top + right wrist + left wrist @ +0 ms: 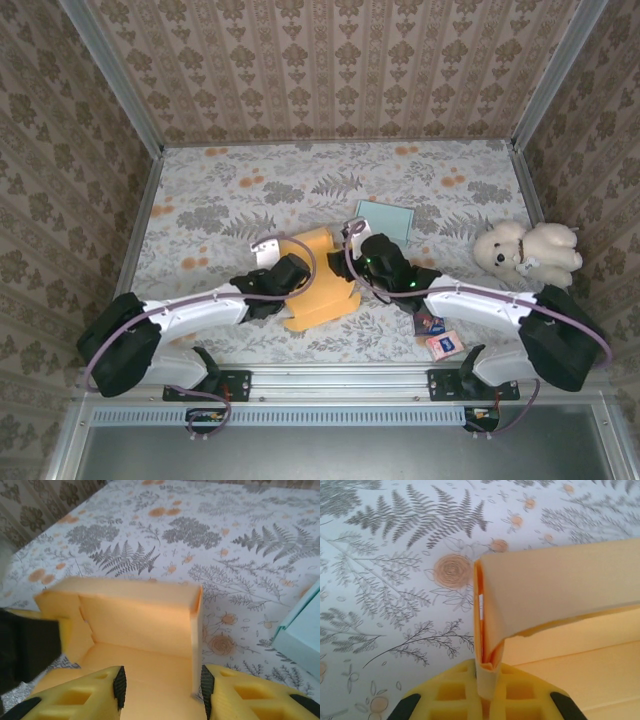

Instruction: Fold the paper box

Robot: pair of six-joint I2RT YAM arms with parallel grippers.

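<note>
Where the two arms meet at the near middle of the table (250, 190), the orange paper box (325, 300) lies partly folded, its walls raised around a flat floor. The left gripper (283, 272) sits against the box's left side and the right gripper (372, 258) against its far right corner.

In the left wrist view, the left gripper (487, 680) is closed narrow on a doubled-over wall of the paper box (560, 580). The folded edge stands upright and is pinched between the two yellow fingers (455, 692), and the rest of the wall runs off to the right above the box floor.

In the right wrist view, the right gripper (162, 687) is partly open. The paper box (135, 615) lies between and beyond the fingers (90, 695). Its floor passes through the gap and its far wall stands upright ahead. The right side wall's edge comes down just beside the right finger; whether they touch cannot be told.

A pale blue box (386, 218) lies just beyond the right gripper. A white plush toy (528, 252) rests well apart at the right edge, and two small cards (438, 336) lie beside the right arm.
</note>
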